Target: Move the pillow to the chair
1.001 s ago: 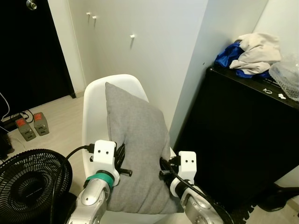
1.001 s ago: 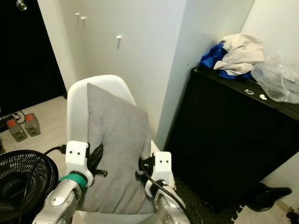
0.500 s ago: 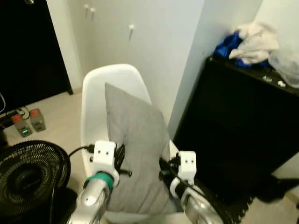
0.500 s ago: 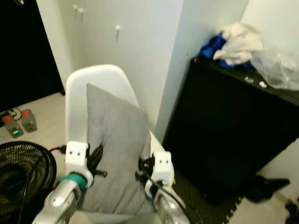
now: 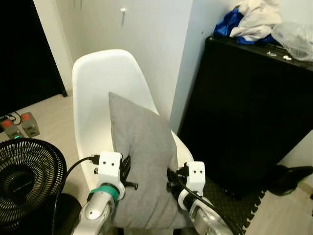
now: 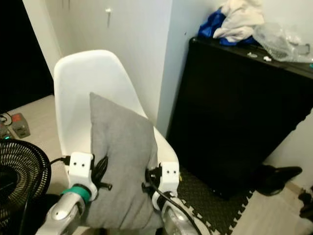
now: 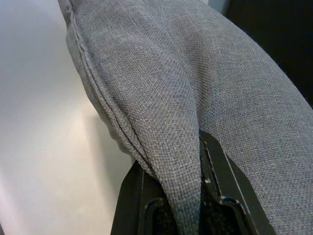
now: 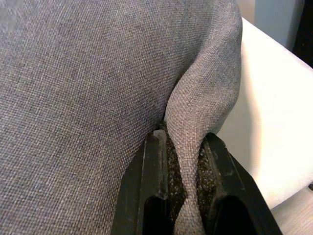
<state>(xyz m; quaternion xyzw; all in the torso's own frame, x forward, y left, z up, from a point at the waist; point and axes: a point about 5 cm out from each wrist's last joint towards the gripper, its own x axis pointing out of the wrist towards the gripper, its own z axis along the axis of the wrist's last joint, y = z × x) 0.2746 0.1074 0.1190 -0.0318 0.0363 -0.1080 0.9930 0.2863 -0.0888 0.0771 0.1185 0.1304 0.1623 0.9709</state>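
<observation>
You have the grey pillow (image 5: 142, 166) in the lower centre of the left eye view, held upright between both arms. Its long axis runs close to vertical, with the top corner pointing up and slightly toward the left of the frame, and the broad face turned toward you. It stands in front of the white chair (image 5: 100, 88), overlapping the backrest and the seat edge; whether its lower edge touches the seat you cannot tell, since the bottom of the pillow runs to the frame's lower edge.

Your left gripper (image 7: 171, 196) is closed on the pillow's left edge: in the left wrist view a fold of grey fabric is pinched between the two black fingers (image 7: 129, 200), with only the cloth's thickness between them. Your right gripper (image 8: 183, 176) is likewise clamped on the pillow's right edge, a narrow pleat of fabric squeezed between its fingers (image 8: 154, 171), with the white chair seat showing beyond it.

A black cabinet (image 5: 249, 107) fills the right side of the frame, with a heap of clothes (image 5: 249, 19) on top at the upper right. A black fan (image 5: 27, 176) sits at the lower left on the floor.
</observation>
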